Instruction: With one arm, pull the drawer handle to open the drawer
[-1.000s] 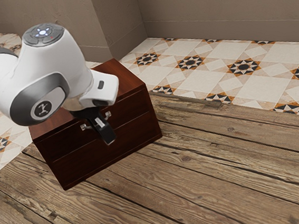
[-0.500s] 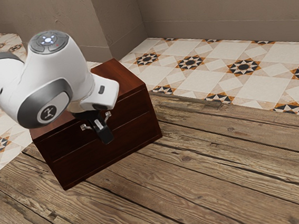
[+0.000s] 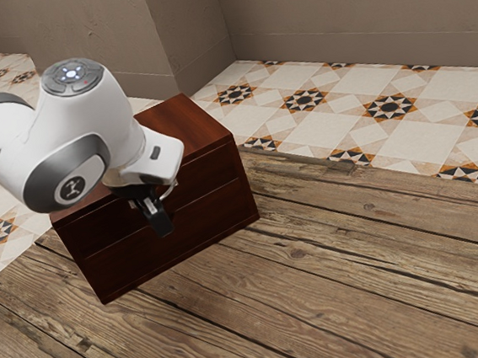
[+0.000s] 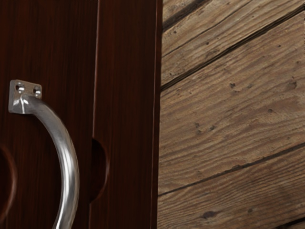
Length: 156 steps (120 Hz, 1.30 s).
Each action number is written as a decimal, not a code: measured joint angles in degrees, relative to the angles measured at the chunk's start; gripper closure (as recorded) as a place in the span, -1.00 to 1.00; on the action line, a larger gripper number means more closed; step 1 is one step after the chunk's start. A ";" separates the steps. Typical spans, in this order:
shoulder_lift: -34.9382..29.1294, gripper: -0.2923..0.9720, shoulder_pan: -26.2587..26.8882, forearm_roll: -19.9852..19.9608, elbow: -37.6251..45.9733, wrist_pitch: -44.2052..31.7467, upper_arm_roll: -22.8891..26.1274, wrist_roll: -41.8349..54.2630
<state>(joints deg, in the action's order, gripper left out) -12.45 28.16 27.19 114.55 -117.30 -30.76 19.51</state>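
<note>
On wood floor [image 3: 357,261], dark cabinet [image 3: 213,169]; arm [image 3: 65,136] at its silver handle [image 4: 64,148] (curved).

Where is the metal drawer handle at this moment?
The metal handle is on the upper drawer front of the dark wooden cabinet, left of centre in the exterior view, right by the gripper.

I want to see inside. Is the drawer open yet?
Shut. The drawer sits level with the front below it, with no gap showing. The gripper is by its handle.
</note>
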 joint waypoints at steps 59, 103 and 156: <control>3.38 -0.54 0.01 -0.13 -0.82 -1.42 -0.62 1.20; 5.25 -0.54 0.01 -0.52 -1.49 -2.65 -0.62 1.58; 6.70 -0.54 -0.07 -0.63 -1.41 -2.96 -0.70 1.80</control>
<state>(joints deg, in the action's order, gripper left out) -5.74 28.08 26.56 113.14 -120.27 -31.47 21.32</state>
